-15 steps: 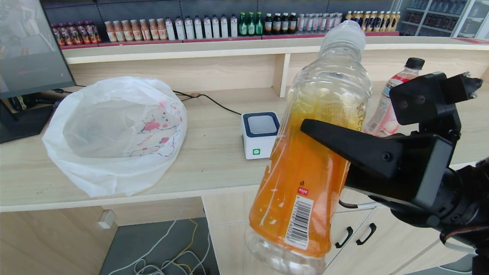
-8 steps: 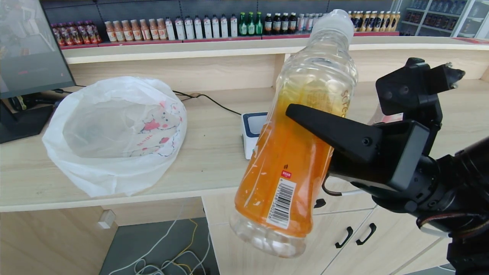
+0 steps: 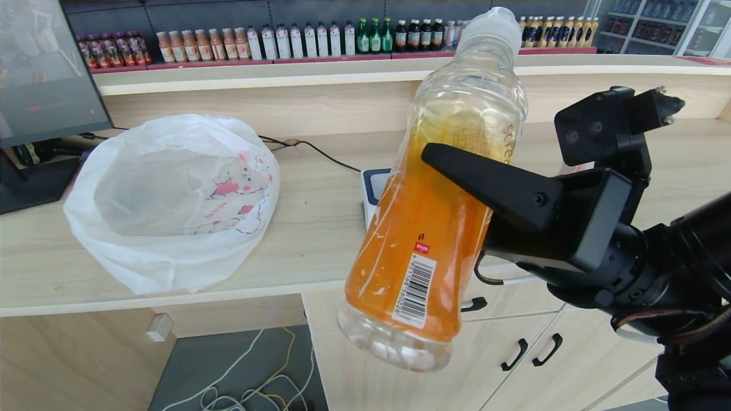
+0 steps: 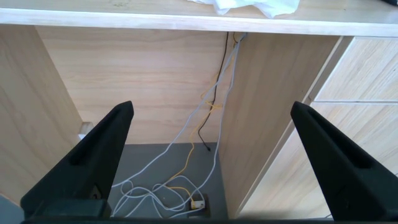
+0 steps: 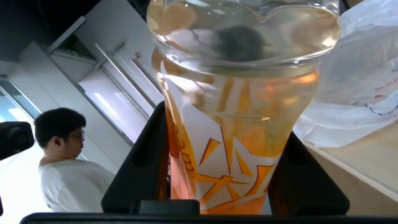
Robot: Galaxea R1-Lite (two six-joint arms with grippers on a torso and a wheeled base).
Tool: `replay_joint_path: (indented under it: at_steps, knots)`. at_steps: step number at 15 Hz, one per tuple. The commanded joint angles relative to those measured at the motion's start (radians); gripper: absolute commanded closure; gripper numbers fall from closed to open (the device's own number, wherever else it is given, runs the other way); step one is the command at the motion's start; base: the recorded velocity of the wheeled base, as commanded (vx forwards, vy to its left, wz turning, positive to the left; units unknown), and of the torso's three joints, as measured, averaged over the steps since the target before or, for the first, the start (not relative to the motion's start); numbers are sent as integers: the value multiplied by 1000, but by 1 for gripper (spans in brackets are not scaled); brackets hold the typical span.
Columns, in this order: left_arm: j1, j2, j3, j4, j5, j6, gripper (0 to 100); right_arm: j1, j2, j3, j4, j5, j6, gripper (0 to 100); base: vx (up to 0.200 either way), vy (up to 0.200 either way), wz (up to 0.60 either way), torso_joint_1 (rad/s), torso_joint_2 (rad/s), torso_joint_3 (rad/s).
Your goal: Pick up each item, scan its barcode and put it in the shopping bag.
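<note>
A clear bottle of orange drink (image 3: 434, 217) hangs tilted above the counter's front edge, cap up and away, its barcode label (image 3: 420, 285) facing the head camera. My right gripper (image 3: 457, 177) is shut on its middle. In the right wrist view the bottle (image 5: 242, 124) sits between the two black fingers (image 5: 146, 155). The white-and-blue scanner (image 3: 371, 191) stands on the counter, half hidden behind the bottle. The white shopping bag (image 3: 171, 200) lies open to the left of it. My left gripper (image 4: 211, 168) is open in front of the counter, above its top, with nothing between its fingers.
A dark monitor (image 3: 45, 68) stands at the counter's far left. Drink bottles line the back shelf (image 3: 342, 37). A sliver of a pink-labelled bottle (image 3: 574, 168) peeks out behind my right gripper. Cabinet doors with black handles (image 3: 531, 351) and loose cables (image 4: 186, 180) lie under the counter.
My right arm has carried the orange bottle left and slightly up, so it now covers more of the scanner. The pink-labelled bottle is almost wholly hidden behind the gripper.
</note>
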Motion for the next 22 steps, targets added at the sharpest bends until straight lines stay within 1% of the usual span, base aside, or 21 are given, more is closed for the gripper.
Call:
replay_joint_path:
  at_steps: [1,5,9,11,13,15,16,17,18,20,21,22]
  knots:
    - [0,0,0,0,0,0,0,1,3,2,-1,0,-1,100,0,0,0,0,0,0]
    - [2,0,0,0,0,0,0,1,2,-3,-1,0,-2,100,0,0,0,0,0,0]
    - [0,0,0,0,0,0,0,-1,3,-12,-1,0,-42,100,0,0,0,0,0,0]
    - [0,0,0,0,0,0,0,-1,2,-5,-1,2,-137,100,0,0,0,0,0,0]
    - [2,0,0,0,0,0,0,-4,16,18,-1,-7,-272,100,0,0,0,0,0,0]
    - [2,0,0,0,0,0,0,-9,8,46,-1,-11,-358,100,0,0,0,0,0,0]
    - [0,0,0,0,0,0,0,-9,8,46,-1,-11,-364,100,0,0,0,0,0,0]
    - [2,0,0,0,0,0,0,-24,13,63,-1,-17,-486,100,0,0,0,0,0,0]
    - [0,0,0,0,0,0,0,-24,13,77,-1,-32,-536,100,0,0,0,0,0,0]
    - [0,0,0,0,0,0,0,-12,7,120,-1,-127,-641,100,0,0,0,0,0,0]
    - [0,0,0,0,0,0,0,-10,7,121,-1,-165,-671,100,0,0,0,0,0,0]
    - [0,0,0,0,0,0,0,-10,13,121,-1,-251,-726,100,0,0,0,0,0,0]
